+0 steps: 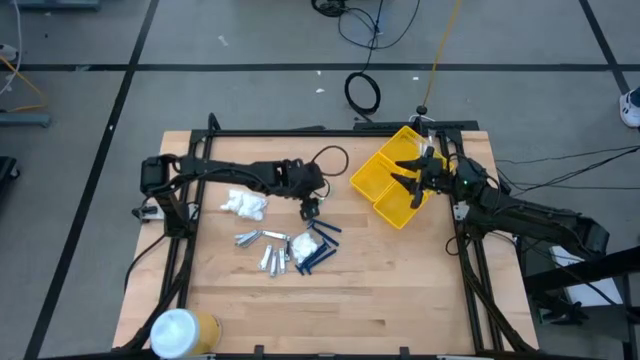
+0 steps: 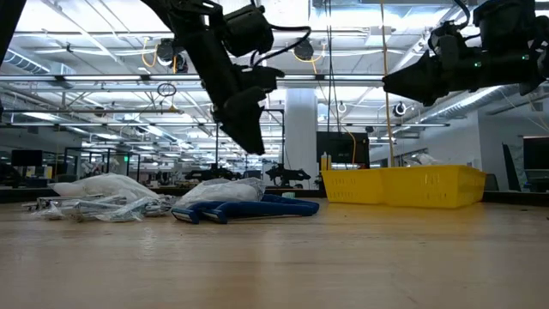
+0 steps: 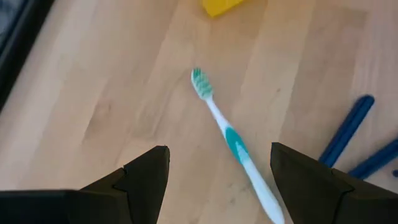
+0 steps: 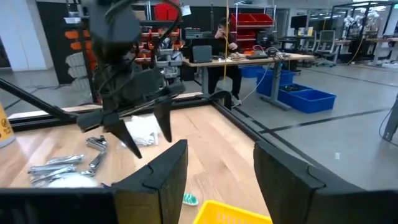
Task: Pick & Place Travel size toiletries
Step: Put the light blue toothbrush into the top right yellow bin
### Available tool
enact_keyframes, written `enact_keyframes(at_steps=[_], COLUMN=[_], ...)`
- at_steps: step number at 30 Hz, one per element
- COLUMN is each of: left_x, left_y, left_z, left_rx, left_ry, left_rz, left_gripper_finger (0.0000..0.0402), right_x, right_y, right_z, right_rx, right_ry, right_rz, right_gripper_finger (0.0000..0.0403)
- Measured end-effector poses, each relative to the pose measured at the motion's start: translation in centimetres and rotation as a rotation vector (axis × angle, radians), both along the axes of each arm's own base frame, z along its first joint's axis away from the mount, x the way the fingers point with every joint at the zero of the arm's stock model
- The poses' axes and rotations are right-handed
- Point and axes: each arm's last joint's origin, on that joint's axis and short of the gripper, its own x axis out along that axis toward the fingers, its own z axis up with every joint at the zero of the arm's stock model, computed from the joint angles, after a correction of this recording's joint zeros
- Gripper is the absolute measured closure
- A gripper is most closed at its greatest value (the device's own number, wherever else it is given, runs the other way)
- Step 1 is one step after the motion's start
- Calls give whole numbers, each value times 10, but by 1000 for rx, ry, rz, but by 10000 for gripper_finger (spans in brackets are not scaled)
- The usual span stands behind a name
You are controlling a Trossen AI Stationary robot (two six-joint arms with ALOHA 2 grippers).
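Left tool (image 3: 217, 180) open, toothbrush (image 3: 233, 140) between fingers

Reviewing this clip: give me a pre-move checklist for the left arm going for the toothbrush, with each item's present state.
1. Left gripper open: ok.
2. Toothbrush lies between the fingers' line, nothing on top of it: ok.
3. Left gripper empty: ok.
4. Blue razors lie apart from the toothbrush: ok.
5. Right gripper over the yellow bin, away from the pile: ok.
6. Right gripper empty: ok, nothing shows between its fingers.
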Motion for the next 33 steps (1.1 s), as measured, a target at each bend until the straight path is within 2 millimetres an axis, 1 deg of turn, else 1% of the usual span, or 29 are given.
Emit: enact_keyframes(at_steps=[4, 6, 9, 15, 20, 25, 27, 29, 31, 33], left_x=[2, 4, 8, 16, 18, 19, 18, 18, 18, 18], left_y=[-5, -8, -10, -10, -10, -7, -6, -6, -5, -2], left_z=[-2, -8, -25, -55, -72, -79, -79, -80, -80, -81], left_rx=[7, -38, -82, -123, -142, -174, -194, -208, -218, -230], left_ry=[-8, 1, 40, 89, 123, 127, 133, 135, 138, 136], left_rz=[60, 57, 72, 124, 164, 203, 201, 200, 200, 202], left_gripper_finger=[133, 133, 133, 133, 133, 134, 143, 164, 194, 233], right_x=[0, 0, 0, 0, 0, 0, 0, 0, 0, 0], right_y=[0, 0, 0, 0, 0, 0, 0, 0, 0, 0], right_z=[0, 0, 0, -1, -1, -1, -1, -1, -1, -2], right_rx=[0, 1, 13, 21, 22, 22, 22, 23, 23, 26], right_ry=[1, 1, -3, 3, 4, 4, 4, 4, 4, 9], right_rz=[0, 1, 1, 5, 5, 6, 6, 6, 6, 6], right_gripper_finger=[232, 232, 232, 232, 232, 232, 232, 232, 232, 232])
